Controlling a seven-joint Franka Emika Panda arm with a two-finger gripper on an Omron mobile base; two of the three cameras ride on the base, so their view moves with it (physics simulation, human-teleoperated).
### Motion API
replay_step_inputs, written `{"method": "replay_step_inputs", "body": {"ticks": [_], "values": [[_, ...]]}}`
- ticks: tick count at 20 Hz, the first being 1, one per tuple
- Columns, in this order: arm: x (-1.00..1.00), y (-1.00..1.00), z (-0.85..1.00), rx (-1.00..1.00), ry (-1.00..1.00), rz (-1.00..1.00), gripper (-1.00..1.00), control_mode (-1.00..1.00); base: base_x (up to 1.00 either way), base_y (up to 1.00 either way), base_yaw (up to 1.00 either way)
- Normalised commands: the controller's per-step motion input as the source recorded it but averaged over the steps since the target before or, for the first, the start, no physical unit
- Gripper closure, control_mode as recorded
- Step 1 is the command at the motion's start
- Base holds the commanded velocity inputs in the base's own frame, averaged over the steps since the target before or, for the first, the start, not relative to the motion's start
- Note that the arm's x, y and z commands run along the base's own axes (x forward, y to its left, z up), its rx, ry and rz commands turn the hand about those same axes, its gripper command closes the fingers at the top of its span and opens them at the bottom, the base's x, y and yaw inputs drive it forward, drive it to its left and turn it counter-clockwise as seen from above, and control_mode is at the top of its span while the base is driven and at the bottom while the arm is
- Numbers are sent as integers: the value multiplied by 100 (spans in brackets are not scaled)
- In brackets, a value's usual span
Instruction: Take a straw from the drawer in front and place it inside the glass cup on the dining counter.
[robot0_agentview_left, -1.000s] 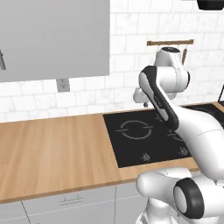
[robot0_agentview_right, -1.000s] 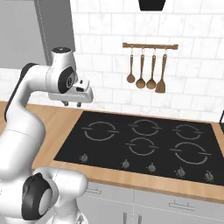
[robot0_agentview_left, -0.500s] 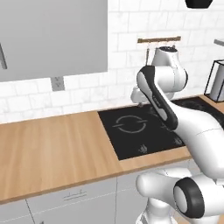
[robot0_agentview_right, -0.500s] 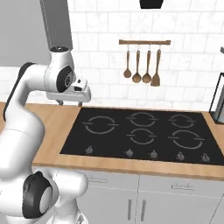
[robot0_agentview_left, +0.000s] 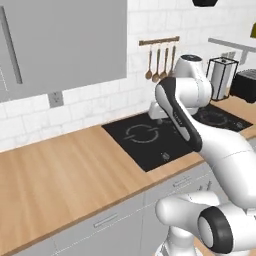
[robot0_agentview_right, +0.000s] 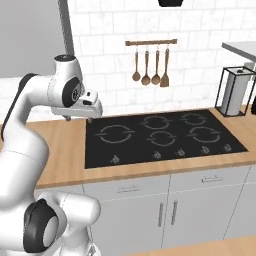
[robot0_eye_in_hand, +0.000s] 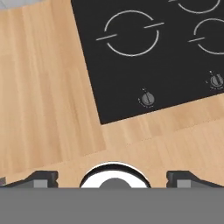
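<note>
The light wooden worktop surface (robot0_agentview_left: 65, 175) runs left to right under a white tiled wall (robot0_agentview_right: 195, 75), with pale grey drawer and cabinet fronts (robot0_agentview_right: 165, 200) below its near edge. A flat black glass cooktop (robot0_agentview_right: 160, 137) with ring markings is set into the surface; its long axis runs left to right, with a row of small knobs (robot0_eye_in_hand: 147, 98) along its near edge. The white arm with dark joints (robot0_agentview_left: 185, 105) stops short of the left part of the cooktop. Its hand (robot0_eye_in_hand: 112, 177) hangs above the surface's near edge, fingers (robot0_eye_in_hand: 41, 178) spread wide and holding nothing. On the far wall a wooden rail of hanging wooden utensils (robot0_agentview_right: 150, 65) sits above the cooktop, their long axes vertical. At the far right stands a black wire-framed holder (robot0_agentview_right: 234, 90). The straw's place and heading cannot be told.
</note>
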Motion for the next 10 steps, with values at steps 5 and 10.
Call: {"method": "replay_step_inputs", "body": {"ticks": [5, 10], "values": [[0, 0, 0, 0, 0, 0, -100, 100, 0, 55, -32], [0, 0, 0, 0, 0, 0, -100, 100, 0, 39, -45]]}}
